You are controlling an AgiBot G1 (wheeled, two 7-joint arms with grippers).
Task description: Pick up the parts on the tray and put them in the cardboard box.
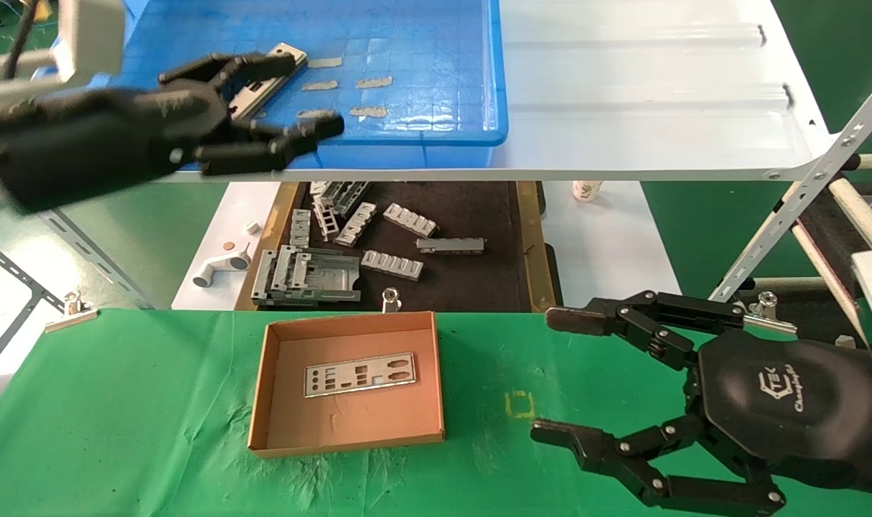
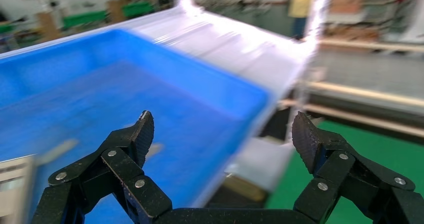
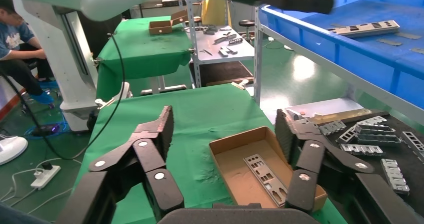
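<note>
The blue tray [image 1: 436,86] [image 2: 100,84] sits on a raised white shelf at the back. One silver part [image 1: 270,75] [image 3: 370,28] lies on its floor, partly covered by my left gripper [image 1: 312,95] [image 2: 222,129]. That gripper hovers open over the tray's near edge and holds nothing. Below, on the green cloth, stands the cardboard box [image 1: 349,424] [image 3: 240,174] with one part [image 1: 360,373] [image 3: 265,176] flat inside. My right gripper [image 1: 543,375] [image 3: 222,129] rests open and empty to the right of the box, just above the cloth.
A dark mat [image 1: 471,280] with grey ribbed brackets [image 1: 392,264] lies below the shelf, behind the box. The white shelf [image 1: 636,93] extends right of the tray. A metal clamp [image 1: 390,298] grips the cloth's far edge. A slanted metal frame [image 1: 802,194] stands at right.
</note>
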